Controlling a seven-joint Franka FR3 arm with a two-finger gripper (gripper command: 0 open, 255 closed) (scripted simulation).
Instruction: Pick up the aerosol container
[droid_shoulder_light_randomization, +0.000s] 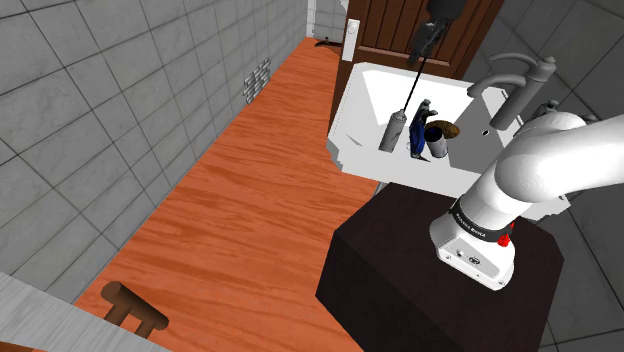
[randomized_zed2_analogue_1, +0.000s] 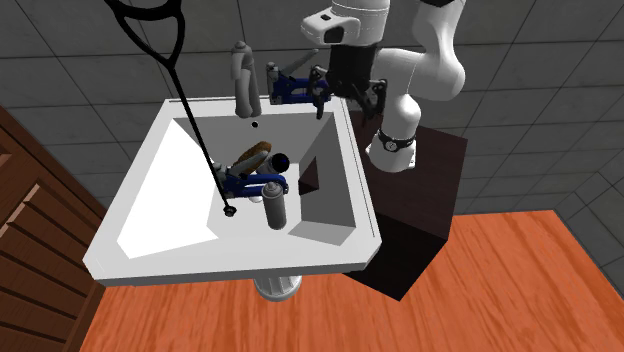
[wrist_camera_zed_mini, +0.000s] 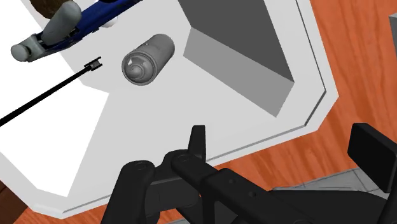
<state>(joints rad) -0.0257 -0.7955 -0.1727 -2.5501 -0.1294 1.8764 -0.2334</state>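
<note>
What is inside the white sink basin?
A grey aerosol can, a blue-and-grey tool, a brown item and a thin black rod's end. The tool covers part of the brown item.

Second exterior view: sink (randomized_zed2_analogue_1: 225, 257) centre-left; aerosol can (randomized_zed2_analogue_1: 272, 204) standing in basin, tool (randomized_zed2_analogue_1: 238, 181) just above it; faucet (randomized_zed2_analogue_1: 241, 80) on upper rim; stand (randomized_zed2_analogue_1: 435, 200) right of sink; door (randomized_zed2_analogue_1: 30, 230) at left edge.

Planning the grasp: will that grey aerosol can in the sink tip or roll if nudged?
Likely tips easily: the aerosol can looks tall and narrow, apparently standing upright. Once down, its round body would probably roll across the smooth sink.
</note>
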